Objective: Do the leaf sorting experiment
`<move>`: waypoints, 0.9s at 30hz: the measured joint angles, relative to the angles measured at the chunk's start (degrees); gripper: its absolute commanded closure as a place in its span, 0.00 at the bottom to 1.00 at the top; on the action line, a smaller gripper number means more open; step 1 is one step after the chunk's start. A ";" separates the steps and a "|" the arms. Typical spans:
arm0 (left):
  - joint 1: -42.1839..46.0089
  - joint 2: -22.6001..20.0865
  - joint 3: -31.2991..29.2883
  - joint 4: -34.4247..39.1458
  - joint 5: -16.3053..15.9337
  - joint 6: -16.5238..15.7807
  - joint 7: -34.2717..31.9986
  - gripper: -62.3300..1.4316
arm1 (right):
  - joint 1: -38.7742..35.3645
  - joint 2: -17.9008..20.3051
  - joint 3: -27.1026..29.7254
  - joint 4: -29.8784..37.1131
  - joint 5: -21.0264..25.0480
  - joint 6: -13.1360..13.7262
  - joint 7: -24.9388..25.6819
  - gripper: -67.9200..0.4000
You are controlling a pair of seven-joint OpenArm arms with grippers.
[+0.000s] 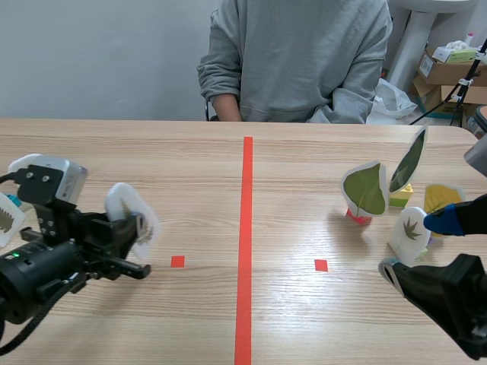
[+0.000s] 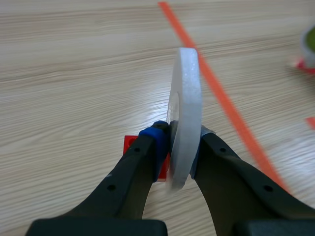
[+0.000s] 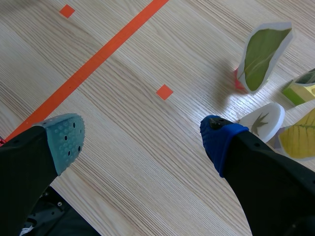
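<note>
The left gripper (image 2: 179, 147) is clamped on a white card (image 2: 185, 108) — pads on its flat faces, card upright and edge-on to the wrist camera, just left of the tape square (image 1: 177, 261) on the table (image 1: 304, 152). We cannot tell whether it touches the wood. We judge the face grip is meant to hold it vertical for standing down. A second card (image 1: 6, 220) shows at the left edge, beside the arm. The right gripper (image 3: 142, 142) is spread wide with nothing in it, low at the near right — its blue pad (image 1: 444, 221) just beside a small card (image 1: 409, 234). Behind stand a green leaf (image 1: 365, 188) on a red base (image 1: 358, 217), a dark leaf (image 1: 409, 161) on a yellow block (image 1: 401, 195) and a yellow leaf (image 1: 441, 198): likely unsorted stock.
</note>
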 measured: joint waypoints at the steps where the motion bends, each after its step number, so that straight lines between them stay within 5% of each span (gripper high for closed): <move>1: -0.87 -0.85 -1.20 -1.81 0.00 0.31 -0.20 0.90 | 0.00 0.00 0.00 0.00 0.00 0.00 0.00 0.29; 10: -9.31 -5.35 -11.80 -17.16 -0.09 2.47 -2.47 0.90 | 0.00 0.00 0.00 0.00 0.00 0.00 0.00 0.29; 27: -19.28 -11.56 -13.70 -34.95 -0.22 8.31 -10.23 0.90 | 0.00 0.00 0.00 0.00 0.00 0.00 -2.01 0.29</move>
